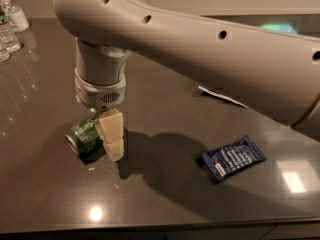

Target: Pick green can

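Observation:
The green can [84, 136] lies on its side on the dark table [165, 194], left of centre, with its silver rim facing front-left. My gripper [109, 138] hangs straight down from the big grey arm and sits low at the can's right side, touching or nearly touching it. Its cream tip covers the can's right end. The far side of the can is hidden behind the gripper and wrist.
A blue snack packet [233, 157] lies to the right of the gripper. A second packet [220, 95] shows partly under the arm at the back. Water bottles [10, 26] stand at the far left corner. The table's front edge runs along the bottom.

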You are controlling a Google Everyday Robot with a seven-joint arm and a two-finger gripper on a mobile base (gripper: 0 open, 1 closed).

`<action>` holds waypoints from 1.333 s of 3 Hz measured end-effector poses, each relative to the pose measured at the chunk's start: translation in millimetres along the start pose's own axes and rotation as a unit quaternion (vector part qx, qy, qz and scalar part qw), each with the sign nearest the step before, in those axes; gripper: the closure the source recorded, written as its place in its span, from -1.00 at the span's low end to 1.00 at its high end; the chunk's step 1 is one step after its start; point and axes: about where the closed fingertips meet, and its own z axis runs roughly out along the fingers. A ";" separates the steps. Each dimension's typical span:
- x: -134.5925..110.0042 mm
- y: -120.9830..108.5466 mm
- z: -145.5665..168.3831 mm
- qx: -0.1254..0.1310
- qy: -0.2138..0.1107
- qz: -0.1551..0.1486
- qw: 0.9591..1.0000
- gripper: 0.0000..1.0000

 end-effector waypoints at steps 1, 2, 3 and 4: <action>-3.0 2.1 5.8 -0.005 0.007 -0.003 1.000 -0.66; 0.9 3.6 9.0 -0.005 0.015 -0.001 1.000 -0.17; 5.4 4.3 6.7 -0.003 0.017 0.004 1.000 0.28; 8.5 1.7 -16.9 0.009 0.007 0.012 1.000 0.74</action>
